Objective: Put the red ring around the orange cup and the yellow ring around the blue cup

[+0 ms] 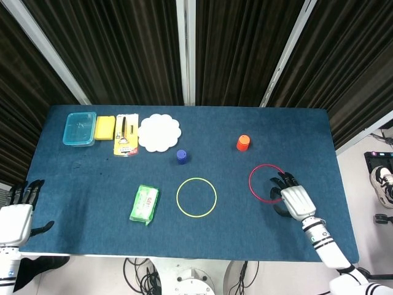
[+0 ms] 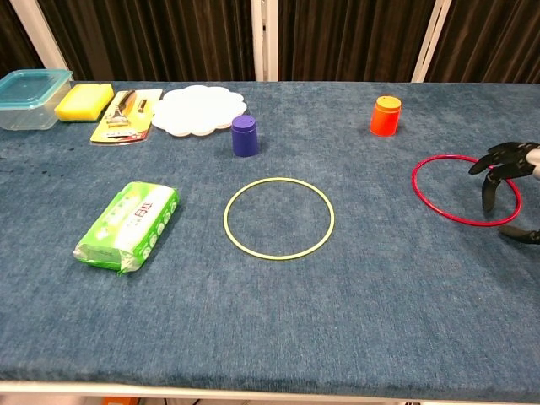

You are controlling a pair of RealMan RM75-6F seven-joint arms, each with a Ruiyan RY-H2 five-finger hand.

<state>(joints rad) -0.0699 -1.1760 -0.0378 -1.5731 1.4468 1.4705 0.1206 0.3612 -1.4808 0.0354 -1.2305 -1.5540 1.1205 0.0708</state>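
Fingers (image 1: 284,180) of the right hand (image 1: 293,200) spread empty over the red ring's (image 1: 260,171) right edge. Orange cup (image 1: 243,142) stands beyond the ring, path unobstructed. Left hand (image 1: 16,215) hangs open off the desk (image 1: 86,184).

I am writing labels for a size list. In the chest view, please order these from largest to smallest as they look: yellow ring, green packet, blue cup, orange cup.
1. yellow ring
2. green packet
3. blue cup and orange cup: they look alike, so unranked.
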